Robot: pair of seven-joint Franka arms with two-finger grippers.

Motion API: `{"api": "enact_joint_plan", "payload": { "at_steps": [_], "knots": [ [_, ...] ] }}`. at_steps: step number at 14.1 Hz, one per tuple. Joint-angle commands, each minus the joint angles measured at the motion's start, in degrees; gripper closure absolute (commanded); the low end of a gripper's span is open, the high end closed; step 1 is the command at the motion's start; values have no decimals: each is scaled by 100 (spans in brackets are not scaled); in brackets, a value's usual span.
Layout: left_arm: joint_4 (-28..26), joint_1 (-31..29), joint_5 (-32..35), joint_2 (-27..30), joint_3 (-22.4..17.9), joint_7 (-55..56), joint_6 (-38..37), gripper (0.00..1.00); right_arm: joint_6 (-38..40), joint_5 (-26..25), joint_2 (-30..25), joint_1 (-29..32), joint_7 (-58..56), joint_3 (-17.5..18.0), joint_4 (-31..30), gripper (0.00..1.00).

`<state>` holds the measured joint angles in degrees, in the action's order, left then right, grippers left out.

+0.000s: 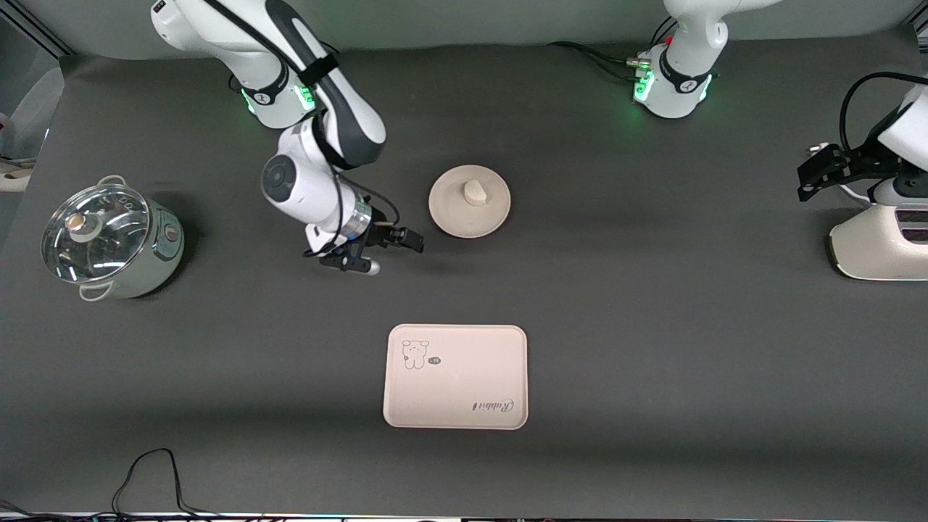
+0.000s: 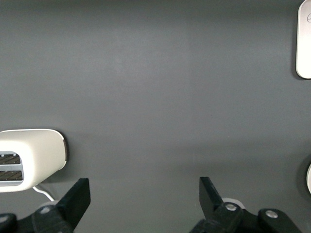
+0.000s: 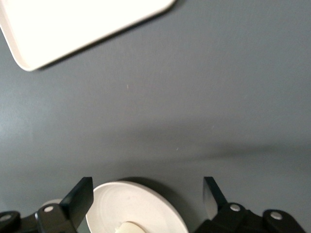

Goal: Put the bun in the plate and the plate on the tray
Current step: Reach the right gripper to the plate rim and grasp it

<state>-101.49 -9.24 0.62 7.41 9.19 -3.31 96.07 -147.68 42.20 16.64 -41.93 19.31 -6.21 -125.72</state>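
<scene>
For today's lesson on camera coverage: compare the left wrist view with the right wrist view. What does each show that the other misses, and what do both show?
Left wrist view only: the toaster beside the open left end effector.
Right wrist view only: the bun lying in the plate, between the fingers of the open right end effector.
Both: the dark table and part of the tray.

My bun (image 1: 475, 192) sits on the plate (image 1: 449, 214), which lies farther from the front camera than the tray (image 1: 464, 391). A lidded pot (image 1: 109, 243) stands at my right arm's end, a toaster (image 1: 881, 243) at my left's.
</scene>
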Motion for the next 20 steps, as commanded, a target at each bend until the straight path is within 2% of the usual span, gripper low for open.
{"api": "enact_joint_plan", "payload": {
  "at_steps": [1, 6, 13, 17, 20],
  "knots": [
    [-37, 62, 8, 77, -75, 32, -106, 0, -496, 1014, -170, -446, -593, -64, -452, 0],
    [-11, 54, 34, 41, -84, 59, 52, 0, -1437, 2755, 14, -1281, -1743, -64, -822, 0],
    [-11, 45, 26, 41, -110, 58, -53, 0, -1903, 5321, 313, -1878, -4073, -73, -963, 1],
    [50, 45, 17, 67, -119, 67, 0, 0, -2115, 5824, 375, -2160, -4313, -73, -963, 7],
    [51, 53, 26, 59, -110, 67, 17, 0, -2308, 5940, 454, -2310, -4322, -64, -954, 24]
  ]
}}
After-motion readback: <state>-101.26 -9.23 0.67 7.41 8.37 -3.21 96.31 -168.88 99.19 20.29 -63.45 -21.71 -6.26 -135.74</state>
